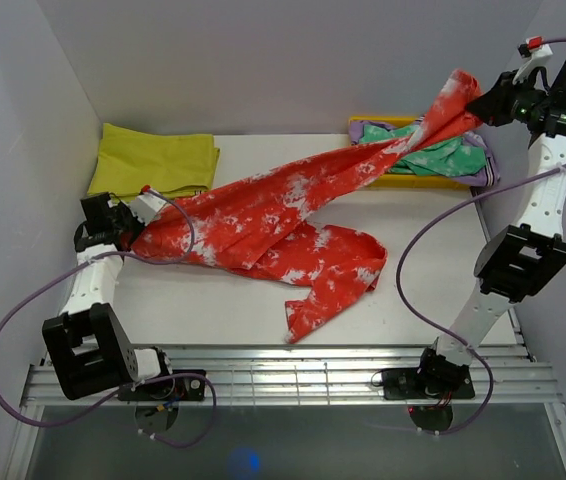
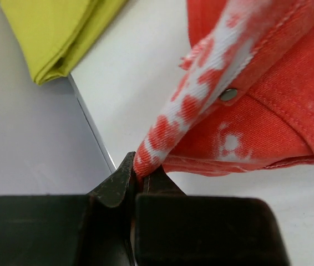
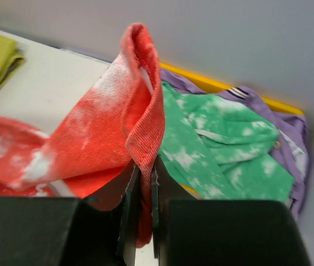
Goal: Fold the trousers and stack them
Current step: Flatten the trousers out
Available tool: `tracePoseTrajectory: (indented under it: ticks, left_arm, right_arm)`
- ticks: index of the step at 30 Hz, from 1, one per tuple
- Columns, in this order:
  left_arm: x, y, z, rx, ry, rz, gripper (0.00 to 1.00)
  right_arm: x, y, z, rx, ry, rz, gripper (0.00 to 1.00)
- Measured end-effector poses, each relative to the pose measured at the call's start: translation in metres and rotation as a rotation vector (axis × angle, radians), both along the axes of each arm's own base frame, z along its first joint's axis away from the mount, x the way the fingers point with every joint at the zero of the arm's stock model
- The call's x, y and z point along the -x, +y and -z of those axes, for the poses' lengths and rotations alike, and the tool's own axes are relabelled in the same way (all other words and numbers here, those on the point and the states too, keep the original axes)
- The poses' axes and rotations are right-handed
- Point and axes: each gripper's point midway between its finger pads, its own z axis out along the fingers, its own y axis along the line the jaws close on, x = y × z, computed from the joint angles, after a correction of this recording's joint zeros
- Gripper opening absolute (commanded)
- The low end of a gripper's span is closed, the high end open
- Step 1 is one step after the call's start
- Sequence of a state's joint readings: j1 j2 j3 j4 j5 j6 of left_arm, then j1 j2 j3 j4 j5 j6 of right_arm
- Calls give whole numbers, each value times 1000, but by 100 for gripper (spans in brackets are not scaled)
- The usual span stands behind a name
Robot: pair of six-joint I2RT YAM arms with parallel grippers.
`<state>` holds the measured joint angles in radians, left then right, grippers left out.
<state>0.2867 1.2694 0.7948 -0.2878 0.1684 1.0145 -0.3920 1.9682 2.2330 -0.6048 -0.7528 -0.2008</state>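
The white table point(image 1: 213, 300) runs out ahead of both claws, walled in by pale panels.

The trousers point(image 1: 263, 220) are the biggest thing on it, red-orange with white blotches. They stretch in a long diagonal band from the left claw point(image 1: 135, 233) to the right claw point(image 1: 478, 100). One loose leg trails off the middle of the band toward the near edge, between the two arms, and lies flat and bent on the table. Next to the left claw the cloth is held up off the table. Toward the right claw it rises higher.

A folded yellow cloth point(image 1: 153, 160) lies beyond the left claw, toward the back wall, close to the trousers.

Below and just beside the right claw sits a yellow tray point(image 1: 423, 182) holding a green white-mottled garment point(image 1: 443, 155) on a purple garment point(image 1: 485, 168). The raised trouser end passes over them.

The left claw point(image 2: 140, 174) is clamped on a thin, folded edge of the trousers point(image 2: 268, 111), its two dark tips pinched together with the fabric squeezed between them. The yellow cloth point(image 2: 57, 33) shows ahead and to its left.

The right claw point(image 3: 145, 172) is likewise closed on the trousers point(image 3: 101, 138), gripping a doubled fold that stands up above its tips. The green garment point(image 3: 212, 138), the purple garment point(image 3: 290, 127) and the tray rim point(image 3: 212, 84) lie behind that fold.

A small metal rivet point(image 2: 228, 94) sits on the trouser fabric just ahead of the left claw.
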Motion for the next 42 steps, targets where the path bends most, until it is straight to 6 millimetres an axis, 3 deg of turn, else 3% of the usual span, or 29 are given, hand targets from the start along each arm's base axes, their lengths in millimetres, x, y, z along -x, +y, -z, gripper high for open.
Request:
tracePoseTrajectory:
  ticks: [3,6,10,13,17,18,20,21,24,26,28,30,32,33,35,36,38,40,42]
  left_arm:
    - [-11,0,-21,70,-25,-32,0]
    - [-9,-3,-29,113,-31,-38,0]
    - [8,-1,-26,130,-11,-35,0]
    - [28,2,-18,113,-7,-35,0]
    - [52,6,1,81,9,-40,0]
    - [56,7,6,76,16,-40,0]
    - [60,8,13,69,25,-38,0]
    - [62,8,16,64,29,-35,0]
    - [61,10,18,49,21,-26,0]
    - [59,10,18,42,14,-22,0]
    - [57,11,17,34,2,-18,0]
    - [55,12,18,25,-15,-15,0]
    - [55,12,21,18,-28,-13,0]
    - [55,12,22,13,-37,-8,0]
    - [56,10,23,2,-54,3,0]
    - [56,9,21,-4,-69,11,0]
    - [57,4,14,-22,-121,40,0]
    - [59,-3,2,-47,-181,80,0]
    - [60,-8,-8,-62,-221,109,0]
  right_arm:
    - [19,22,-12,-35,-32,-95,8]
    - [72,25,-19,16,-83,-154,8]
    - [149,30,-21,257,-208,-215,8]
    - [197,49,-6,476,-283,-305,8]
    - [247,67,44,648,-256,-410,8]
    - [258,69,60,669,-228,-428,14]
    - [278,73,96,703,-166,-467,47]
    - [290,76,117,708,-121,-493,71]
    - [316,84,164,720,-39,-564,86]
    - [328,89,179,716,-12,-595,94]
    - [326,90,177,708,-19,-582,98]
    - [312,85,165,664,-20,-505,96]
    - [286,73,143,599,-14,-406,89]
    - [275,68,133,550,4,-380,81]
    - [242,60,108,453,18,-358,74]
    - [221,58,98,395,32,-364,64]
    - [186,60,103,269,118,-393,60]
    - [157,75,134,129,242,-436,55]
    - [150,89,174,7,393,-425,54]
